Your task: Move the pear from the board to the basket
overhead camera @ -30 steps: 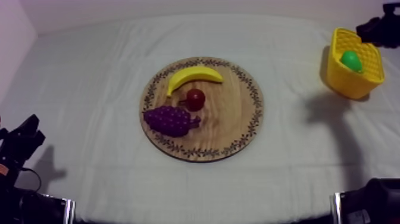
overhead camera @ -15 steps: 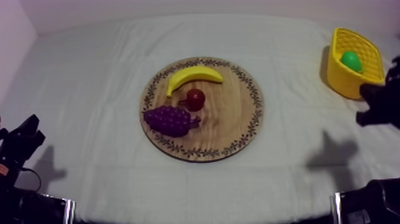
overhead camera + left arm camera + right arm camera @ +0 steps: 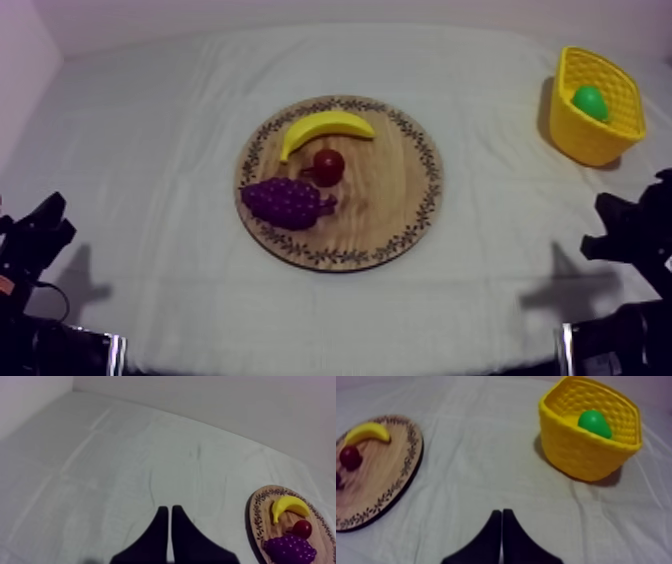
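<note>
The green pear point(image 3: 590, 101) lies inside the yellow basket point(image 3: 598, 134) at the table's far right; the right wrist view has the pear point(image 3: 594, 423) resting just behind the basket's point(image 3: 581, 451) near rim. The round wooden board point(image 3: 400, 200) in the middle carries a banana point(image 3: 324, 128), a small red fruit point(image 3: 328, 165) and purple grapes point(image 3: 286, 202). My right gripper point(image 3: 622, 232) hangs low at the right edge, well short of the basket, and its fingers point(image 3: 495, 526) lie together, shut on nothing. My left gripper point(image 3: 44, 232) rests at the lower left, its fingers point(image 3: 162, 526) shut as a narrow wedge.
Bare cloth stretches between the board point(image 3: 391, 491) and the basket. From the left wrist, the board point(image 3: 256, 521) with its fruit lies far off to one side, past open cloth. A wall rises behind the table's far edge.
My right arm has drawn back from beside the basket toward the lower right edge, leaving the pear in the basket. The left arm and the fruit on the board have not moved.
</note>
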`<state>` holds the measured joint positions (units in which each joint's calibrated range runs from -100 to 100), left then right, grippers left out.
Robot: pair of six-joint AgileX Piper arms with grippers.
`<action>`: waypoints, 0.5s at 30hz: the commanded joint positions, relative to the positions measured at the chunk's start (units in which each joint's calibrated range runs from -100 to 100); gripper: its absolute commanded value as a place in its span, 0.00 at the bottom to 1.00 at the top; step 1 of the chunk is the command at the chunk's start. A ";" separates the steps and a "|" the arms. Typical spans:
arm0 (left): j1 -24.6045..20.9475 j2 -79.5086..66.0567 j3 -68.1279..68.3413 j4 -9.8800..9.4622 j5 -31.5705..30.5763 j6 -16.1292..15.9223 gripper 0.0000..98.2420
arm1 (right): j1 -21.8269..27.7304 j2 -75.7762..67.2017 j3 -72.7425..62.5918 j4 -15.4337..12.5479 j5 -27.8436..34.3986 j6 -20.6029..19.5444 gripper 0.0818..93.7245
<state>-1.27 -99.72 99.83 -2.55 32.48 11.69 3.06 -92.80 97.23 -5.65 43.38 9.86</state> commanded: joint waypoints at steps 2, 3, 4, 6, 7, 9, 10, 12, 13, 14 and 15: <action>0.00 -0.02 -0.05 -0.01 0.01 0.01 0.00 | 0.09 -1.57 1.37 2.64 -3.71 -0.42 0.00; 0.00 -0.02 -0.05 -0.01 0.01 0.01 0.00 | 0.15 -1.96 1.72 3.26 -4.82 0.52 0.00; 0.00 -0.02 -0.05 -0.01 0.01 0.01 0.00 | 0.18 -2.23 1.97 3.69 -5.26 1.75 0.00; 0.00 -0.02 -0.05 -0.01 0.01 0.01 0.00 | 0.18 -2.56 2.27 4.20 -5.70 3.94 0.01; 0.00 -0.02 -0.05 -0.01 0.01 0.01 0.00 | 0.20 -2.65 2.35 4.35 -5.83 4.64 0.01; 0.00 -0.02 -0.05 -0.01 0.01 0.01 0.00 | 0.28 -2.76 2.45 4.52 -5.98 5.17 0.01; 0.00 -0.02 -0.05 -0.01 0.01 0.01 0.00 | 0.33 -2.80 2.48 4.58 -6.02 5.11 0.01; 0.00 -0.02 -0.05 -0.01 0.01 0.01 0.00 | 0.40 -2.83 2.51 4.64 -6.07 4.63 0.01; 0.00 -0.02 -0.05 -0.01 0.01 0.01 0.00 | 0.42 -2.85 2.52 4.65 -6.09 4.32 0.01; 0.00 -0.02 -0.05 -0.01 0.01 0.01 0.00 | 0.43 -2.85 2.53 4.67 -6.10 4.03 0.01; 0.00 -0.02 -0.05 -0.01 0.01 0.01 0.00 | 0.44 -2.86 2.54 4.67 -6.10 3.79 0.01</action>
<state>-1.27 -99.72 99.83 -2.55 32.48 11.69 3.48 -95.60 99.71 -0.94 37.25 14.87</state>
